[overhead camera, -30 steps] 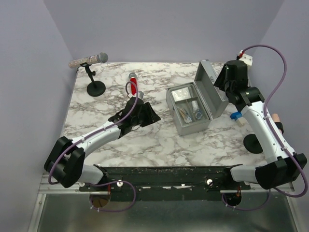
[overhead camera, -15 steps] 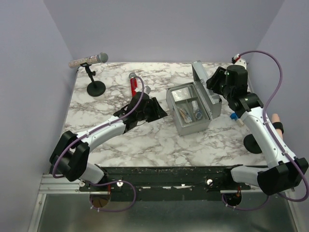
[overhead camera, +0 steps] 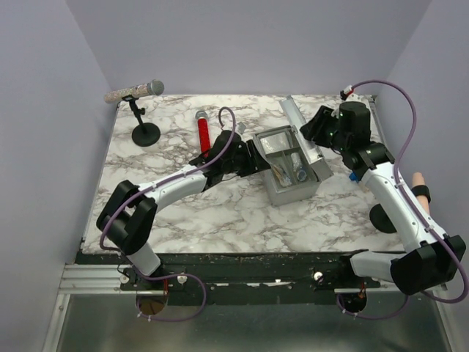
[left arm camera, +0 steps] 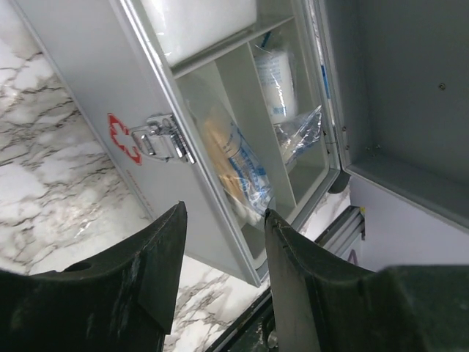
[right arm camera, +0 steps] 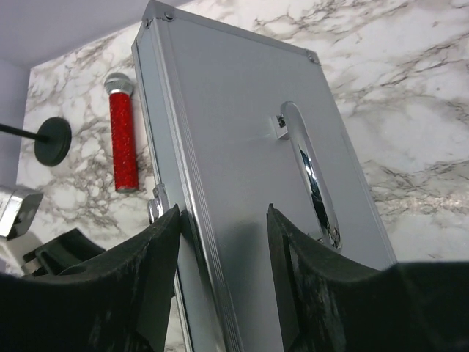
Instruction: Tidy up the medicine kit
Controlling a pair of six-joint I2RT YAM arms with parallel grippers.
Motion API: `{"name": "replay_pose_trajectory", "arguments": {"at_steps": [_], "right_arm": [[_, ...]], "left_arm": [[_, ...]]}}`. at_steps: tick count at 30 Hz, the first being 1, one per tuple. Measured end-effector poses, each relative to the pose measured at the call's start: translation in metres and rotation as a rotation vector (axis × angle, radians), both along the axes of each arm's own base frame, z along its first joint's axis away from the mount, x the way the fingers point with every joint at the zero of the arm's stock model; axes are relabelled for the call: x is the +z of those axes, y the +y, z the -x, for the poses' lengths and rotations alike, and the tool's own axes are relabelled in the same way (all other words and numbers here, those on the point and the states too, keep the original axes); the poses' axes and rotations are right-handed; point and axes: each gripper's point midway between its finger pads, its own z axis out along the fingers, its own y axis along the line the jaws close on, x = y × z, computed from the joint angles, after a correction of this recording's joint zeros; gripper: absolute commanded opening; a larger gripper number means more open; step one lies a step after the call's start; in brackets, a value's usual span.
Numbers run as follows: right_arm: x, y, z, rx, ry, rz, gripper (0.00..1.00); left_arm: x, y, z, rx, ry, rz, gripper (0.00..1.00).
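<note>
Medicine kit (overhead camera: 287, 192) is sat right of centre on the marble table (overhead camera: 220, 213), body open, lid (right arm camera: 242, 110) tipped partway over it. The step is judged to be closing the lid. Right gripper (right arm camera: 223, 213) is placed against the lid's outer face beside the silver handle (right arm camera: 314, 183), jaws apart and straddling the lid's rim, nothing clamped. Left gripper (left arm camera: 223, 211) is moving toward the kit's front wall near the latch (left arm camera: 167, 138), jaws likewise apart and empty. To do this well, the lid should be lowered slowly along its hinge arc, with the push kept on the flat face rather than the handle. The body should be braced from the front so it is not shoved across the table. The left fingers should be kept clear of the closing rim. The plastic packets (left arm camera: 238, 158) should be checked for anything standing proud of the dividers before the latch is pressed. A red microphone (overhead camera: 204, 133) and a microphone stand (overhead camera: 139, 110) are left well apart, the stand on the far left, the microphone a little left of centre at the back. Not resolved: hinge is hidden, actual finger-to-lid contact cannot be told, packet labels are blurred, the white item is cut off at the left wrist view's top edge, and fingertips are masked by the wrists from above.
</note>
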Motion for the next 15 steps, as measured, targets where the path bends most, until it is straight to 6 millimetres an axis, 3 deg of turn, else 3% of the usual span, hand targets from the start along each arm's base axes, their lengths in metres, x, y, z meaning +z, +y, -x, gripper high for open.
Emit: {"name": "replay_pose_trajectory", "arguments": {"at_steps": [5,15], "right_arm": [[-0.009,0.014,0.005,0.077,0.018,-0.034,0.59],[-0.021,0.028,0.021,0.184,0.067,-0.05,0.6]], "left_arm": [[0.002,-0.015,-0.005,-0.032,0.008,0.034,0.55],[0.032,-0.03,-0.012,-0.067,-0.054,0.117,0.55]]}}
